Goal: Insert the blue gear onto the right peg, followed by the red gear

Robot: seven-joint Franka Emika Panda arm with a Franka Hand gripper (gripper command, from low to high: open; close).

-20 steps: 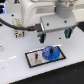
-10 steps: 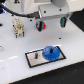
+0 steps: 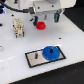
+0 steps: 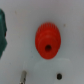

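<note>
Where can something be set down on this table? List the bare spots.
Free: the white table between the cream block and the grey plate, and right of the plate. Crowded: around the red gear under the arm, and the plate with the blue gear.

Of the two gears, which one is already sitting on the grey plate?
The blue gear, the wider one, sits on the grey plate at the exterior view's right end. The smaller red gear lies off the plate, on the white table below the end effector.
</note>
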